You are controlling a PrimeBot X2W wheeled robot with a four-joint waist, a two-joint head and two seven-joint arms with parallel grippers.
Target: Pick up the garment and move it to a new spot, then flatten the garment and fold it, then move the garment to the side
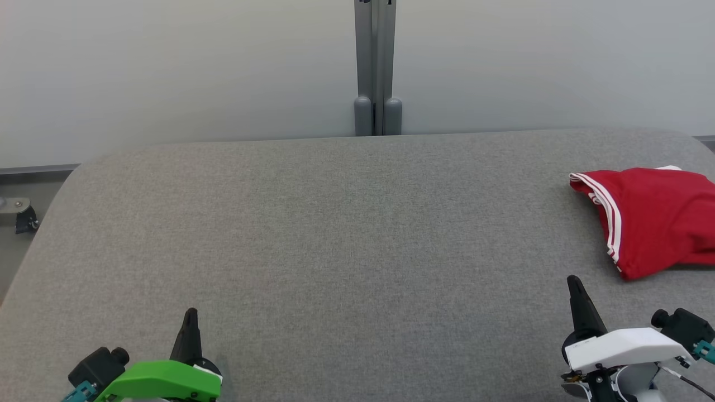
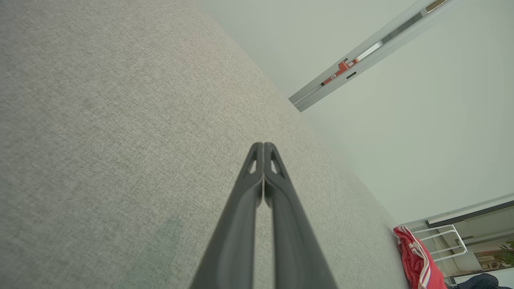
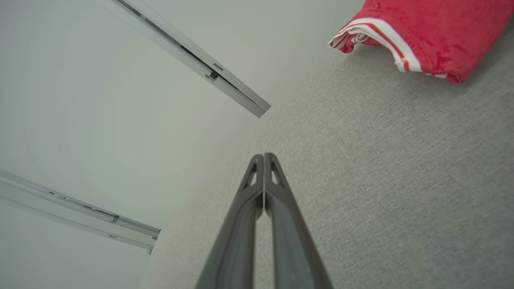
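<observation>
Two grippers sit at the near side of the grey fabric-covered table [image 1: 335, 223], each with its dark fingers pressed together and gripping nothing. The left gripper [image 1: 191, 312], under a green shell, is at about seven o'clock in the head view, tips pointing toward twelve. The right gripper [image 1: 573, 281], white-shelled, is at about five o'clock. The red garment [image 1: 653, 220], edged with white stripes, lies folded at three o'clock by the table's right edge, near the right gripper's tips but apart from them.
</observation>
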